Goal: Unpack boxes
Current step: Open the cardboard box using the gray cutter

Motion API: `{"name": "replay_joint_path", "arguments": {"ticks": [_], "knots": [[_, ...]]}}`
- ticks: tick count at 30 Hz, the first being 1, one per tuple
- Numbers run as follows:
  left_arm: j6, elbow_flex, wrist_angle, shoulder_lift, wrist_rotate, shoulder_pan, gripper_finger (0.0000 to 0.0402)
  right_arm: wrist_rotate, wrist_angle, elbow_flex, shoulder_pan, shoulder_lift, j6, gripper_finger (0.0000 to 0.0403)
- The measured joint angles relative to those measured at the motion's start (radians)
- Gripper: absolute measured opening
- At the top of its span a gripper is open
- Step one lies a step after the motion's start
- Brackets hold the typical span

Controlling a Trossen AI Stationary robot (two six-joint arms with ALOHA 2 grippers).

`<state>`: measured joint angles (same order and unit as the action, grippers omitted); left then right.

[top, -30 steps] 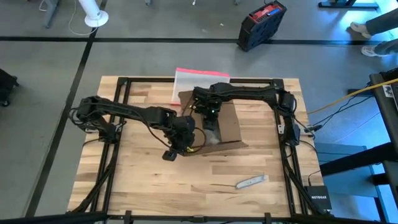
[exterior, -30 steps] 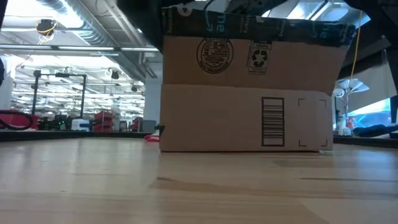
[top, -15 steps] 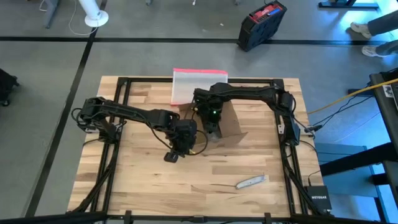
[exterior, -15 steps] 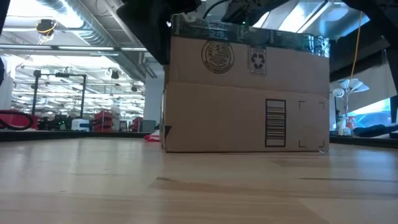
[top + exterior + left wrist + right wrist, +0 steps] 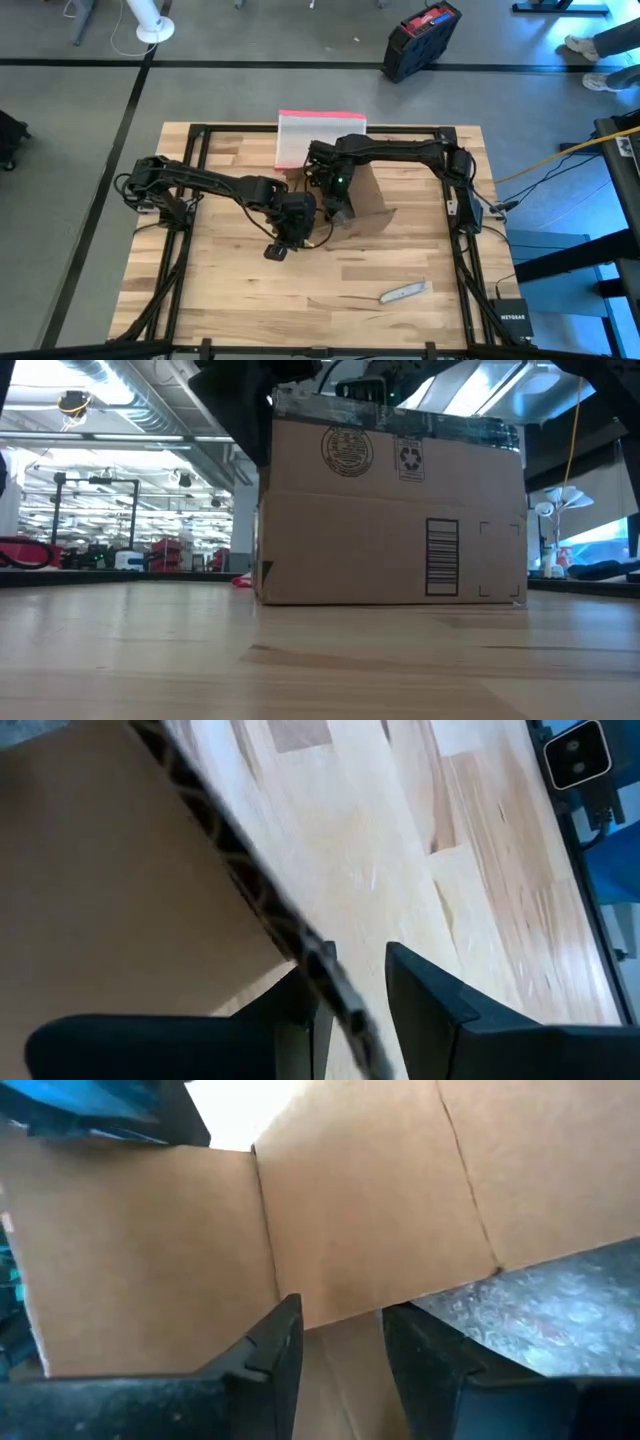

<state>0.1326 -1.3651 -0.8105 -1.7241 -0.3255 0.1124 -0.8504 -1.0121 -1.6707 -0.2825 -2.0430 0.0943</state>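
My left gripper (image 5: 350,1000) is part open at the corrugated edge of a flap on the cardboard shipping box (image 5: 365,200), mid-table, while my right gripper (image 5: 340,1340) is part open at a top flap; the box lies between them, nearer my right arm.

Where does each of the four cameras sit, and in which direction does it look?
High view: above the table, looking straight down; both arms meet at the cardboard box.
Low view: at table-top height, looking level at the box; dark arm parts show above it.
Left wrist view: on the left arm; the left gripper is part open at a cardboard edge.
Right wrist view: on the right arm; the right gripper is at a flap edge, its grip unclear.
Shared: all four views show the box.
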Motion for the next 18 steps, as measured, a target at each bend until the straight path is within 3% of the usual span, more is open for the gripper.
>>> {"name": "replay_joint_path", "arguments": {"ticks": [10,18], "knots": [[0.029,0.000,0.000,0.001,0.001,0.000,0.0084,-0.113,0.067,0.000,-0.004,0.000,0.038,0.0131],[0.033,-0.002,-0.003,0.001,0.004,0.009,0.0084,-0.174,-0.007,0.000,-0.023,0.000,-0.044,0.0134]]}}
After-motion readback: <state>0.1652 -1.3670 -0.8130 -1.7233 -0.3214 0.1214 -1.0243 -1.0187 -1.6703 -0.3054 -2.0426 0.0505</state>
